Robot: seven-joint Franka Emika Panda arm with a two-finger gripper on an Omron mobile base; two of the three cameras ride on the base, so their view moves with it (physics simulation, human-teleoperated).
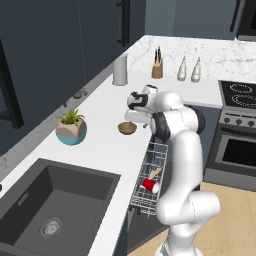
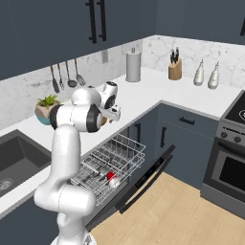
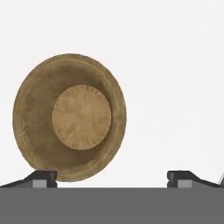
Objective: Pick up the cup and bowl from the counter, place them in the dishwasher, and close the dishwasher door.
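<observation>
Cup (image 1: 151,186) done: lies on its side in pulled-out dishwasher rack (image 1: 150,172). Bowl (image 1: 127,128) not yet picked, upright on counter (image 1: 107,107). Gripper (image 3: 112,177) above it, jaws spread, empty; bowl at 10 o'clock in hand view. Dishwasher door (image 2: 143,179) open, left to shut

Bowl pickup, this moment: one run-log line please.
phase: reaching for bowl | hand: open, above bowl, empty | bowl: on counter | cup: lying in dishwasher rack | dishwasher door: open
</observation>
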